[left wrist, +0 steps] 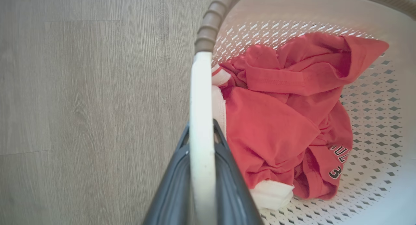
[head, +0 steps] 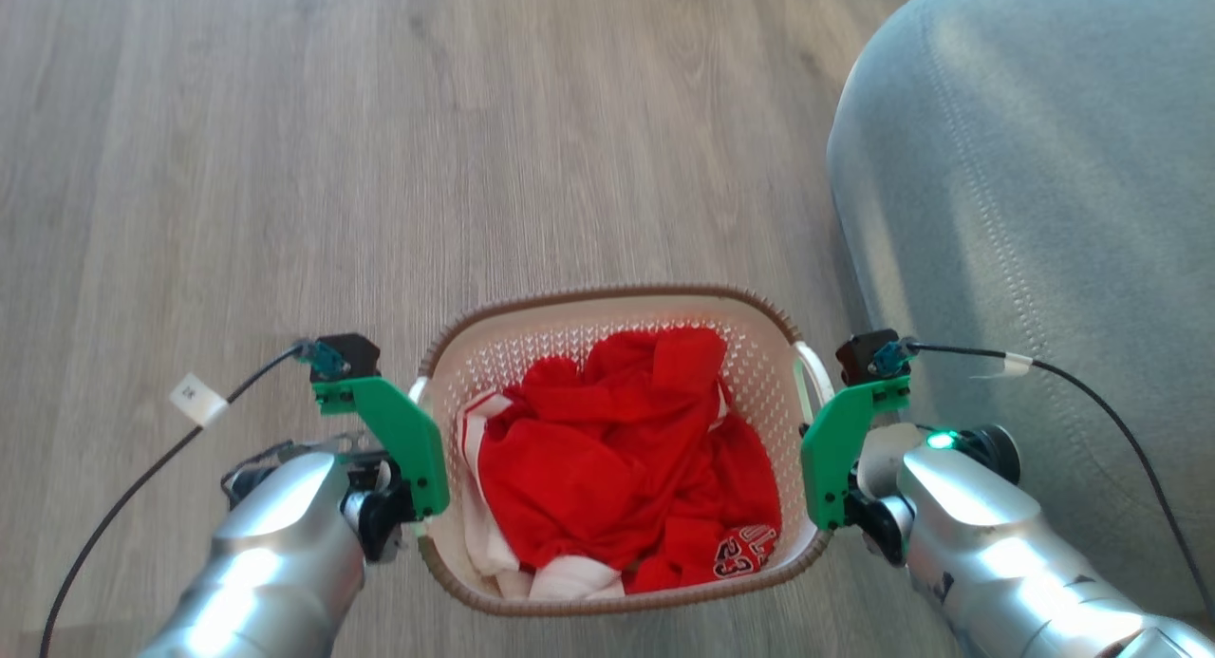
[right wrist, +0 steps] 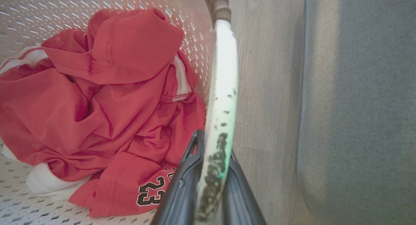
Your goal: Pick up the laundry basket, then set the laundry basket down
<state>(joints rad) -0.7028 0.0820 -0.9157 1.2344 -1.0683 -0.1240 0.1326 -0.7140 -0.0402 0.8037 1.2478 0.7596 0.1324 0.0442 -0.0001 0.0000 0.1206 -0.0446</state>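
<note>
The laundry basket [head: 607, 295], cream-white and perforated with a brown woven-look rim, sits between my two arms over the wood floor. A crumpled red and white jersey [head: 626, 459] fills it. In the left wrist view my left gripper [left wrist: 201, 131] is shut on the basket's left white handle [left wrist: 201, 88]. My right gripper [right wrist: 214, 137] is shut on the right handle [right wrist: 224, 72], which carries dark smudges. In the head view the left gripper [head: 403, 511] and right gripper [head: 840, 506] flank the basket's sides. Whether the basket rests on the floor cannot be told.
A grey-blue upholstered seat [head: 1035, 212] stands close on the right, its edge just beyond my right arm. Light wood floor [head: 285, 164] stretches ahead and to the left. Black cables trail from both wrists.
</note>
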